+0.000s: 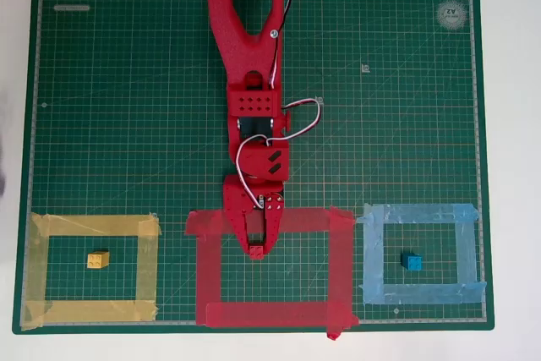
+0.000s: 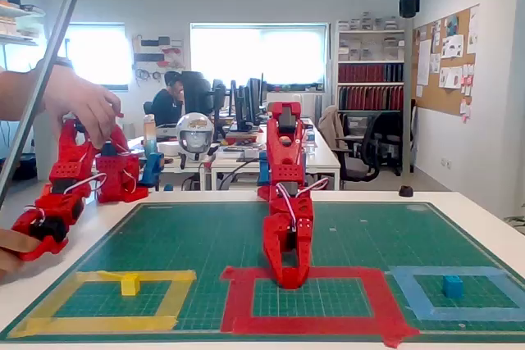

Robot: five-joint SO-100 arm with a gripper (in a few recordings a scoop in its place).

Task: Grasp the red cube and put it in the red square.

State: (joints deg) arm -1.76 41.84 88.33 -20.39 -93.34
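On the green mat (image 1: pixel 127 82), going left to right in the overhead view, we find a yellow frame (image 1: pixel 38 268) holding a yellow cube (image 1: pixel 98 259), the red square (image 1: pixel 342 268), and a blue frame (image 1: pixel 467 251) holding a blue cube (image 1: pixel 412 262). The gripper (image 1: pixel 256 247) reaches down inside the red square, just past its top strip. We see a small red piece at its tip, which we judge to be the red cube (image 1: pixel 254 251), pinched between the jaws. The fixed view (image 2: pixel 289 278) shows the tip down at the mat. We expect the cube to be light, rigid and smooth-sided; flat opposite sides suit a grip best.
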